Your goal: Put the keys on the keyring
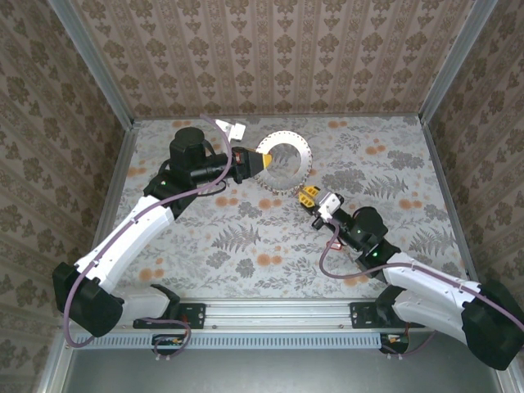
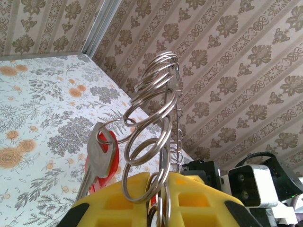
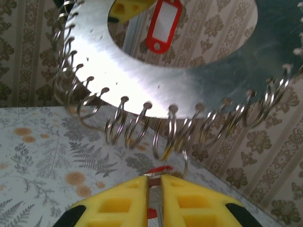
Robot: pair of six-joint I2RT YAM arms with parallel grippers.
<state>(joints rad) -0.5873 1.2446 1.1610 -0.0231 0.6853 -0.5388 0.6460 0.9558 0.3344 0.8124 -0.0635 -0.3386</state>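
We count one keyring (image 1: 306,162), three red-tagged keys (image 2: 98,152), two grippers (left gripper (image 1: 260,162), right gripper (image 1: 309,196)), plus way too many little wire loops (image 3: 128,127) to tally.

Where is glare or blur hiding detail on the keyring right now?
Right wrist view: glare whitens the upper left of the keyring, and the whole frame is soft. Left wrist view: the keyring is crisp, the yellow left tool at the bottom softer. Top view: the keyring looks washed pale.

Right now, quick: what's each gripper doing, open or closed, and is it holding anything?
Left gripper: closed on the keyring, at its rim.
Right gripper: closed on a red-tagged key.
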